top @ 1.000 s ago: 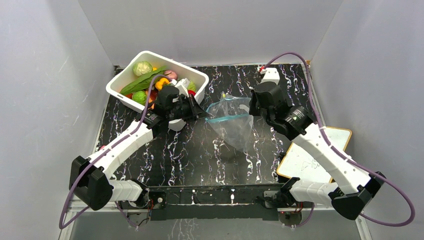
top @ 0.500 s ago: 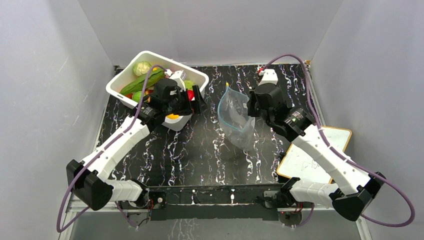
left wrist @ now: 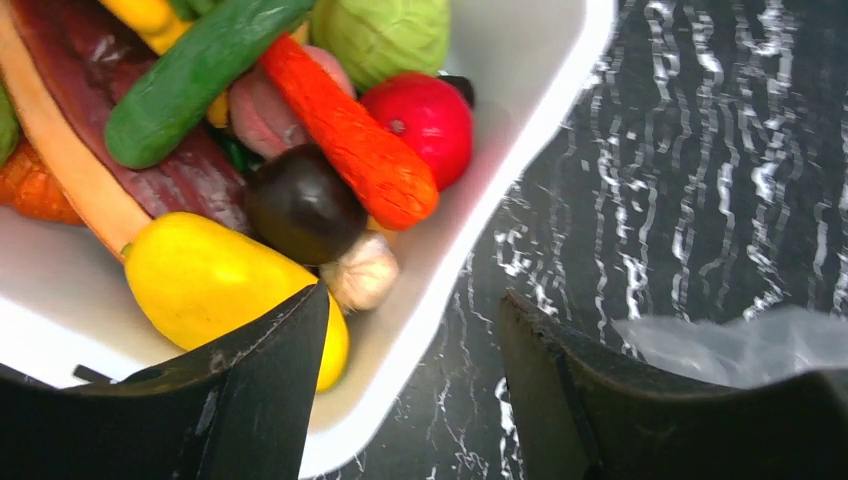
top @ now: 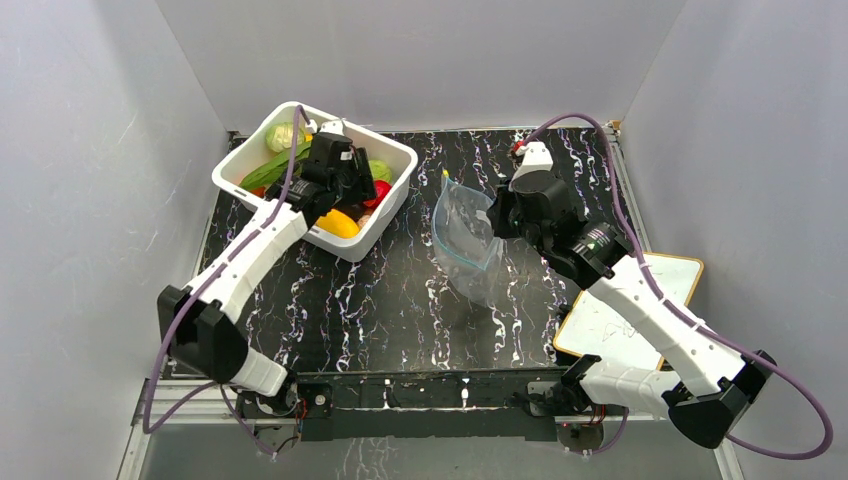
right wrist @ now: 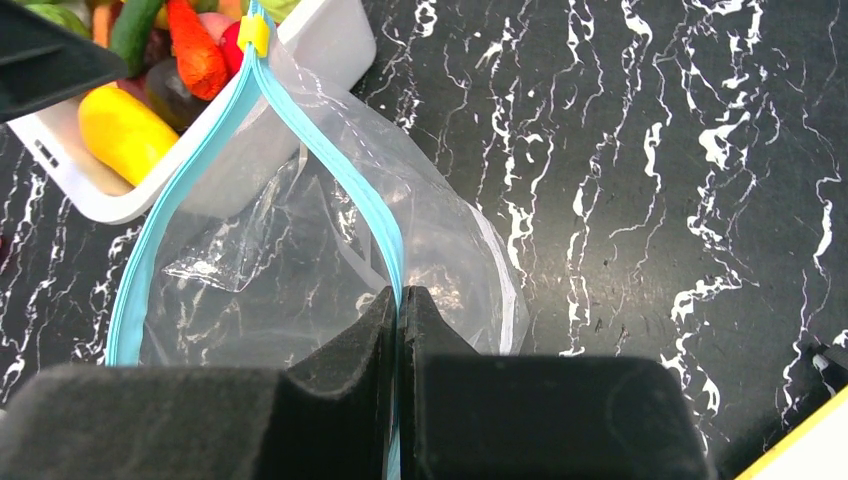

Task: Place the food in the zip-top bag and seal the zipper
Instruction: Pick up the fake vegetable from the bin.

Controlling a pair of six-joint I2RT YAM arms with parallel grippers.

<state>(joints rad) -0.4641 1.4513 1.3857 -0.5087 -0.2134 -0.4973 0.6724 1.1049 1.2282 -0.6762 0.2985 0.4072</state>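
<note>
Holding the zip-top bag (top: 466, 240) near the middle of the worktop (top: 380, 300), my right jaws are closed on its zipper (right wrist: 366, 215). My left jaws stand open over the food (left wrist: 350, 150) in the tub (left wrist: 540, 90) at the far left corner. Held at one point, the mouth may sag and food could miss.

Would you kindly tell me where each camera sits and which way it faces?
Top external: fixed above and behind the robot, looking down on the table; the left arm and right arm show.
Left wrist: on the left arm, looking down past the open left gripper into the white tub of food.
Right wrist: on the right arm, looking down past the right gripper, shut on the zip-top bag at its zipper.
Shared: both wrist views show the tub and the bag.
</note>
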